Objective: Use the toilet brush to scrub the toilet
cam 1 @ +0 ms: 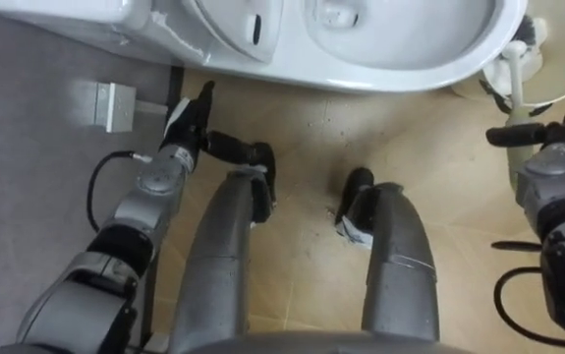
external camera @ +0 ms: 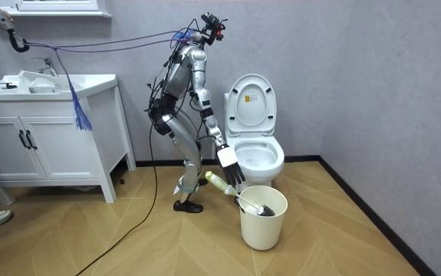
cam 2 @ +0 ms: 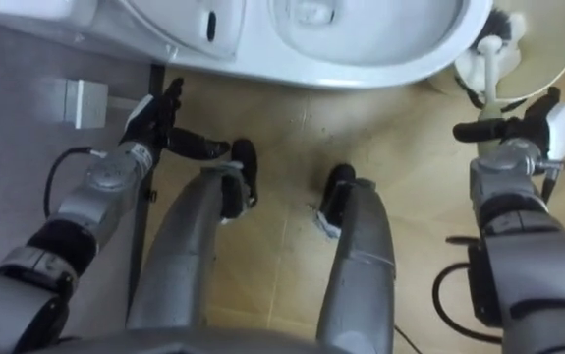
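Evidently poised to grasp, the right hand (cam 2: pixel 526 128) hangs with fingers spread beside the brush (cam 2: pixel 489 69), parked head-down in the bucket (external camera: pixel 263 226) by the toilet (cam 1: pixel 410 61), while the left hand (cam 1: pixel 186 123) hangs relaxed.

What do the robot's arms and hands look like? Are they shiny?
A bit shiny, yes. The left arm and right arm are silver-grey metal, built from chunky rounded pieces with black joints between them. The left hand and right hand have black fingers and a white patch on the back. A thin black cable loops out beside the left arm.
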Available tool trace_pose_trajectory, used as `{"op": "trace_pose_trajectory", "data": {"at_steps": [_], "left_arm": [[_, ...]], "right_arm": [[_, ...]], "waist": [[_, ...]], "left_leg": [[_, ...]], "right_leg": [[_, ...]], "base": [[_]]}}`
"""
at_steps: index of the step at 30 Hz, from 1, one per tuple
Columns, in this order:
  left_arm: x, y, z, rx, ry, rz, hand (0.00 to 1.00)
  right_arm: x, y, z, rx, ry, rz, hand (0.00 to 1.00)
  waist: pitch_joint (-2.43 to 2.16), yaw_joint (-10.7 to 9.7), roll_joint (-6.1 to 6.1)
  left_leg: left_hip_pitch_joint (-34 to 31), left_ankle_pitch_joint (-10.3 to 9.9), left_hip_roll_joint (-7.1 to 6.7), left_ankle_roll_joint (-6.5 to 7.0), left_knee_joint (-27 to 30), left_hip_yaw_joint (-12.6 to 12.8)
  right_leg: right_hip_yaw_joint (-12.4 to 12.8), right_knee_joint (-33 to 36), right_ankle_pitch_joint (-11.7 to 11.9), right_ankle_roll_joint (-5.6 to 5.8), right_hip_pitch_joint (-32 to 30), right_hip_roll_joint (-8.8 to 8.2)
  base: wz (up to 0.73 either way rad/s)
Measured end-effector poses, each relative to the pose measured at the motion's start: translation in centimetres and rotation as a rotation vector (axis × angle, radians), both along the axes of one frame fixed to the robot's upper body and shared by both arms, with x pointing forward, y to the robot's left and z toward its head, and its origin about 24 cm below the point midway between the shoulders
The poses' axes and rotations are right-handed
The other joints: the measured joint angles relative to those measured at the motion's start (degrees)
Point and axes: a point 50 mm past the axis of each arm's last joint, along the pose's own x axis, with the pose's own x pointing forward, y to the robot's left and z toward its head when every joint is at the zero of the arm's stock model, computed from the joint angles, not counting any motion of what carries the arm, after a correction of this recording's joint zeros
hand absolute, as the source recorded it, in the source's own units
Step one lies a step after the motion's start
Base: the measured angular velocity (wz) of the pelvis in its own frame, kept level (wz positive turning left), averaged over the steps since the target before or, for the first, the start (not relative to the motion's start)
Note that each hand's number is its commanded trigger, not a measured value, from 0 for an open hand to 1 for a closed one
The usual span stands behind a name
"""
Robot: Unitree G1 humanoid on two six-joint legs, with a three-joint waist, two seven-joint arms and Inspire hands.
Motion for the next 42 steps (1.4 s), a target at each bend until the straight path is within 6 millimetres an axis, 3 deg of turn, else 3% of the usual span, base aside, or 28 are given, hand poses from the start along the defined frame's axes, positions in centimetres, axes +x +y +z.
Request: {"op": "trace_pose_trajectory", "data": {"at_steps": [8, 18, 20, 21, 42], "left_arm": [[0.5, -0.5, 0.8, -0.008, -0.036, -0.020, 0.00], [-0.6, -0.7, -0.1, -0.010, -0.002, -0.043, 0.00], [-0.8, -0.9, -0.1, -0.014, -0.005, -0.052, 0.00], [-1.0, -1.1, -0.2, -0.014, -0.001, -0.059, 0.00], [-2.8, -0.7, -1.2, -0.015, 0.051, -0.062, 0.00]], "right_arm": [[-0.5, -0.5, -0.2, 0.000, 0.027, 0.013, 0.00], [-1.0, -0.8, -0.7, 0.046, 0.060, 0.036, 0.00], [-1.3, -0.8, -1.0, 0.058, 0.069, 0.030, 0.51], [-1.5, -0.9, -1.1, 0.067, 0.076, 0.026, 1.00], [-3.7, -1.2, -3.0, 0.174, 0.126, -0.040, 1.00]], "waist": [[-0.03, 0.8, 0.49], [-0.03, -1.0, 0.47], [-0.03, -1.1, 0.47], [-0.03, -1.1, 0.47], [-0.17, -0.9, 0.69]], "left_leg": [[-4.5, -1.0, -0.38, -0.45, 4.4, 0.2], [-6.6, -1.6, -0.02, -0.82, 7.8, 0.1], [-6.6, -1.6, -0.03, -0.81, 7.8, 0.3], [-6.6, -1.6, -0.04, -0.77, 7.8, 0.5], [-7.4, -2.2, 0.22, -0.90, 10.3, 0.5]], "right_leg": [[1.1, 6.2, -2.2, -0.70, -5.4, -1.06], [1.4, 10.2, -3.8, -1.66, -7.4, -1.62], [1.4, 10.3, -3.8, -1.72, -7.6, -1.85], [1.3, 10.4, -3.9, -1.75, -7.7, -1.99], [1.4, 13.0, -4.7, -2.08, -8.5, -1.97]], "base": [[0.07], [0.01], [0.00], [0.00], [0.00]]}}
